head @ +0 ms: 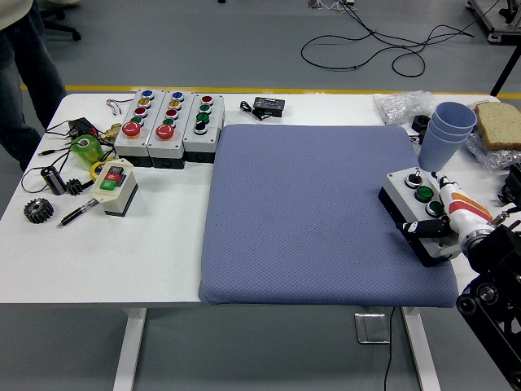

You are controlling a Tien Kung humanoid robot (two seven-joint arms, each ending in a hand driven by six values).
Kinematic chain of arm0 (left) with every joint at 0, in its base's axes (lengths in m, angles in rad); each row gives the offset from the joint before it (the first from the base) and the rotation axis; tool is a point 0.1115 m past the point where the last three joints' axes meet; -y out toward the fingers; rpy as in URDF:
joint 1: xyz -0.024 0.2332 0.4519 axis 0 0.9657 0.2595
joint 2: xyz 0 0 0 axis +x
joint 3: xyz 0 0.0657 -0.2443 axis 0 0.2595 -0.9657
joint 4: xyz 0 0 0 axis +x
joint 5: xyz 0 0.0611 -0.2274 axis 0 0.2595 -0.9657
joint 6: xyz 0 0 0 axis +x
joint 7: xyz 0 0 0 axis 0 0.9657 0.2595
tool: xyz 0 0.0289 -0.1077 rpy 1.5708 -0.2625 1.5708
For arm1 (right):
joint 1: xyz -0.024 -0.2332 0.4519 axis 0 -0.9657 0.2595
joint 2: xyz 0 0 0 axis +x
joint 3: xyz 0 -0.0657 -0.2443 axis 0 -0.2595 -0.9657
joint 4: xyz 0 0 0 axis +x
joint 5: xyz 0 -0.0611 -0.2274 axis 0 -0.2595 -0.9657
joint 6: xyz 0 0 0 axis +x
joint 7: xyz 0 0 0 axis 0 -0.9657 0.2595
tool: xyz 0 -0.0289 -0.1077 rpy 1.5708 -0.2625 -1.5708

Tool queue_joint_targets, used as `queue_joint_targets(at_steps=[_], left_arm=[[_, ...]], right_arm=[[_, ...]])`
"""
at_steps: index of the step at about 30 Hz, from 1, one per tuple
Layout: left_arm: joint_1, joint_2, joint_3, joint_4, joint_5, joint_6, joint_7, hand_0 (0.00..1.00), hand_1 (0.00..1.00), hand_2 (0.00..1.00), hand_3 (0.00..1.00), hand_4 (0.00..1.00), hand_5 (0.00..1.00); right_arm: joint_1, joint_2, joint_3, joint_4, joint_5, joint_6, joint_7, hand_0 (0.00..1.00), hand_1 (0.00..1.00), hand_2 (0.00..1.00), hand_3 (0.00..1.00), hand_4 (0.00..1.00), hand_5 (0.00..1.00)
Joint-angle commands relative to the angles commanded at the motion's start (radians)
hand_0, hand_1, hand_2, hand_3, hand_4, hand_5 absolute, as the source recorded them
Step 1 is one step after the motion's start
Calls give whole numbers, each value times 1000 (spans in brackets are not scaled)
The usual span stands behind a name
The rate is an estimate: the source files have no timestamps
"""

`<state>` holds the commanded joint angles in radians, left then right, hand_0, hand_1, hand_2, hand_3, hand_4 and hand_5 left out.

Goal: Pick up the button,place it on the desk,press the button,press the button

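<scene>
A grey button box (409, 192) with a black knob and two green buttons sits at the right edge of the blue mat (309, 212). It lies flat on the mat. My right hand (446, 218) comes in from the lower right and is shut on the box's near right end. A dark thumb (423, 227) lies across the box's front and white fingers (453, 200) run along its right side. The left arm is out of view.
Three grey button boxes (167, 122) stand in a row at the far left, with a small red-and-green switch box (116, 186), a gear (37, 211) and a pen nearby. Stacked blue cups (449, 130) and bagged bread (498, 124) are just behind my hand. A person (24, 73) stands at the far left.
</scene>
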<state>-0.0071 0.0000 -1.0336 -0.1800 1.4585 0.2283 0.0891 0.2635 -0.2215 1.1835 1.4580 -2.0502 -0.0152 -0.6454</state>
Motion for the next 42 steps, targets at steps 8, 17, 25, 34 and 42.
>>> queue_joint_targets(at_steps=[8, 17, 25, 34, 42], left_arm=[[3, 0, -12, 0, 18, -2, 3, 612, 646, 698, 565, 448, 797], [7, 0, -18, 0, 32, -3, 4, 612, 645, 697, 565, 447, 796], [11, 0, -18, 0, 33, -3, 4, 611, 645, 697, 564, 446, 796], [6, 0, -17, 0, 25, -1, 3, 611, 645, 697, 565, 446, 795], [2, 0, -14, 0, 16, 0, 2, 611, 645, 696, 564, 446, 796]], right_arm=[[12, 4, -2, -33, -12, 28, 0, 690, 749, 967, 998, 992, 225], [30, -4, -35, -59, -27, 3, 0, 319, 370, 598, 755, 802, 2], [40, -54, -69, -62, -13, -9, 0, 308, 315, 505, 560, 689, 2], [56, -98, -96, -35, -41, -83, 90, 22, 132, 397, 487, 383, 2], [140, -193, -203, 20, 71, -21, 401, 17, 113, 376, 473, 380, 2]])
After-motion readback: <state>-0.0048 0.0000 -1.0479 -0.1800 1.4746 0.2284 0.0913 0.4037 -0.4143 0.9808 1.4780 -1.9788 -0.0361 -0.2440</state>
